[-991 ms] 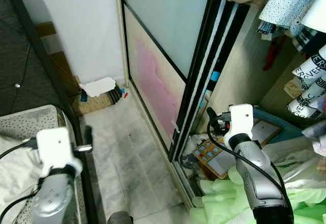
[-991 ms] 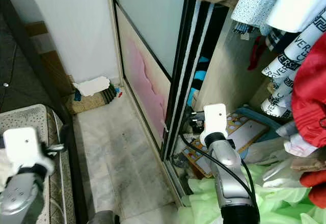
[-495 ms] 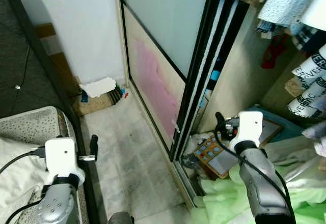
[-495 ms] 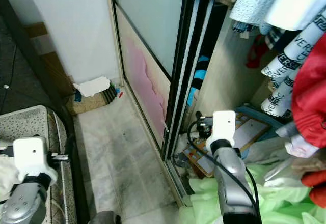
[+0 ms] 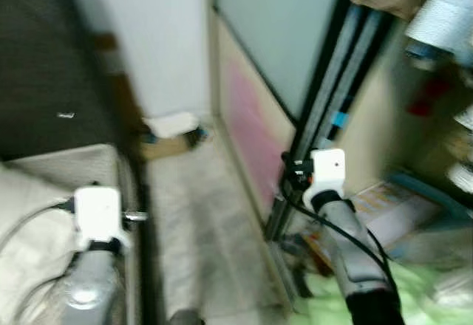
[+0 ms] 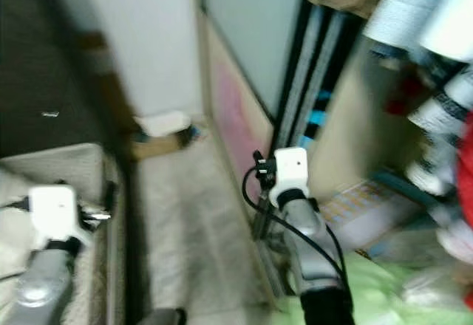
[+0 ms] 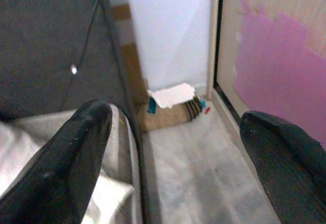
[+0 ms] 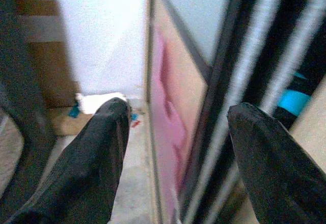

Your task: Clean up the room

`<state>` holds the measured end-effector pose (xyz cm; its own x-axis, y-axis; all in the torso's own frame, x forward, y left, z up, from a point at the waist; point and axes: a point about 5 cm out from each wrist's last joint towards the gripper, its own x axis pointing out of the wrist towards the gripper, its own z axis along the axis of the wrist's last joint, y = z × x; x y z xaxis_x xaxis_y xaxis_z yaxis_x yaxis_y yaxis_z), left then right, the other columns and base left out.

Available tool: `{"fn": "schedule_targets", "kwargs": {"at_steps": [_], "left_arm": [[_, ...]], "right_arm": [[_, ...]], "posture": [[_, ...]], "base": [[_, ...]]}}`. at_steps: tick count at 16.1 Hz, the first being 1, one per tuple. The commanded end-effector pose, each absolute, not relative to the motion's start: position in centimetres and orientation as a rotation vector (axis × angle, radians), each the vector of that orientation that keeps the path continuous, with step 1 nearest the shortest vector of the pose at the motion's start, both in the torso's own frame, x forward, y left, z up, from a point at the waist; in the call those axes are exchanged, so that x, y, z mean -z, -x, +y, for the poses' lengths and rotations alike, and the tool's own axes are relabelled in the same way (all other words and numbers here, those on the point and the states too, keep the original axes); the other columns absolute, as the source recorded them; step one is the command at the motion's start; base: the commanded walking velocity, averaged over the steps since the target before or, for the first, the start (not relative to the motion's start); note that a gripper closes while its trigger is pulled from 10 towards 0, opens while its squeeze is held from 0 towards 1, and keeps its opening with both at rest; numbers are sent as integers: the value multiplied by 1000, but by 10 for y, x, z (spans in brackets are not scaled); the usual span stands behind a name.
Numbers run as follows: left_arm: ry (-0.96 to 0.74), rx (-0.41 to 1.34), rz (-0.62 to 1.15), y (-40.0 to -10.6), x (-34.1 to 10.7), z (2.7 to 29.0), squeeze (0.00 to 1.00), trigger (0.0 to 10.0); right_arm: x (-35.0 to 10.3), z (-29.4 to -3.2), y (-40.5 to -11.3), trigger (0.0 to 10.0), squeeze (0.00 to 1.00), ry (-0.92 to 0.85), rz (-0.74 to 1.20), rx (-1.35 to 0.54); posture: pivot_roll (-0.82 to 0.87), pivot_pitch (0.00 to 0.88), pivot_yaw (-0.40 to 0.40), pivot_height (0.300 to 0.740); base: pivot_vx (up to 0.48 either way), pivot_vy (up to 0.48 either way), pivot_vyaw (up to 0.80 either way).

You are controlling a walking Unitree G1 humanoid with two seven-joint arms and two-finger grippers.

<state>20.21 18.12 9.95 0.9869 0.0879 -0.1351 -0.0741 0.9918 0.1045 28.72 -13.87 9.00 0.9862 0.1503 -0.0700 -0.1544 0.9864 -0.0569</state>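
Beyond both released jaws, well apart, white paper [image 7: 170, 95] lies against the wall [image 7: 168, 30] on the floor [image 7: 198, 183].

Nothing readable from where I'm standing, honestly. My head views are smeared with blur, so the black-and-white lettering on the hanging clothes [image 6: 443, 111] in the wardrobe is just dark smudges, no letters I can make out. The colourful board [image 5: 392, 210] on the wardrobe floor is too blurry for any print too.
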Motion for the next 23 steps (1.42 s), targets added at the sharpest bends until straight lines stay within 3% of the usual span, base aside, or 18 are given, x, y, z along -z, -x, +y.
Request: {"fn": "schedule_targets", "kwargs": {"at_steps": [1,5,9,17,23], "left_arm": [[-100,-81,139,-199,-100,180,0,10000],[-79,-33,167,-187,-95,162,0,10000],[-105,128,159,-191,-101,155,0,10000],[-105,-171,139,-174,-115,172,0,10000],[-69,-200,116,-175,-119,173,0,10000]], "right_arm": [[-87,-133,-284,10000,0,60,76,-181],[-80,-133,-275,10000,0,68,104,-205],[-81,-139,-266,10000,0,70,112,-181],[-97,-138,-273,10000,0,47,98,-209],[-104,-134,-276,10000,0,48,83,-244]], "posture": [[144,0,-45,740],[131,0,-60,740],[88,0,-44,740],[170,0,-91,740],[171,0,-102,740]], "base": [[0,0,800],[0,0,800],[0,0,800],[0,0,800],[0,0,800]]}}
